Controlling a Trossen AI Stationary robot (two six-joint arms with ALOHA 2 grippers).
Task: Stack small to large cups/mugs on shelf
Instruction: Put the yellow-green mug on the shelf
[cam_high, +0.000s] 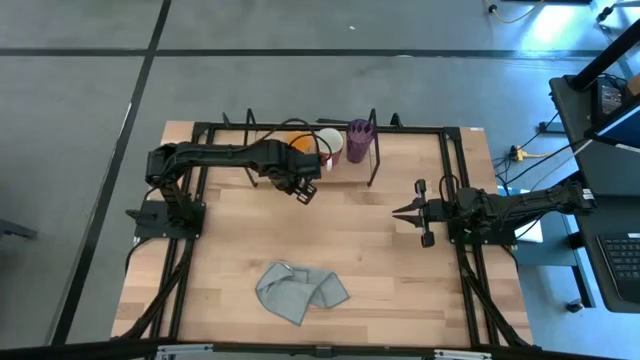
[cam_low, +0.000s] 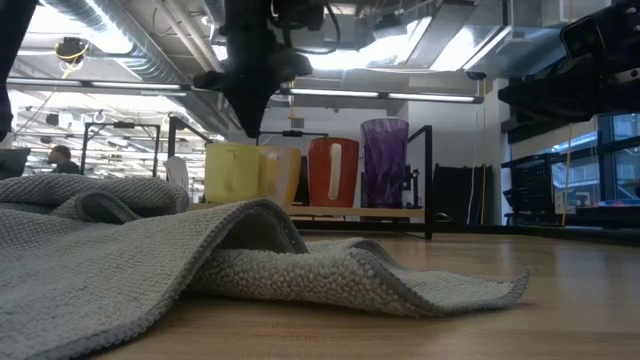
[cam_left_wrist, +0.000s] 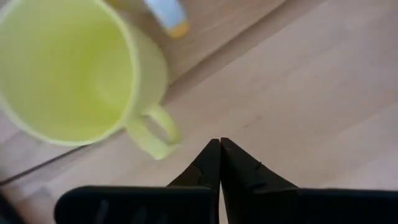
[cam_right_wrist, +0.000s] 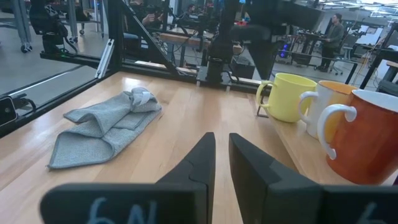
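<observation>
A low black wire shelf (cam_high: 375, 165) stands at the table's far edge. In the low view a yellow mug (cam_low: 232, 172), an orange mug (cam_low: 282, 176), a red-orange mug with a white handle (cam_low: 333, 172) and a purple tumbler (cam_low: 385, 162) stand upright on it in a row. My left gripper (cam_high: 305, 190) is shut and empty, just on the near side of the yellow mug (cam_left_wrist: 68, 68), its tips beside the mug's handle (cam_left_wrist: 155, 132). The left arm hides that mug in the high view. My right gripper (cam_high: 397, 212) waits at the table's right, slightly open and empty.
A crumpled grey cloth (cam_high: 300, 290) lies near the table's front edge, and fills the foreground of the low view (cam_low: 200, 260). The black table frame (cam_high: 450, 180) runs along the sides. Bare wood lies between the shelf and the cloth. People show in the room behind (cam_right_wrist: 336, 31).
</observation>
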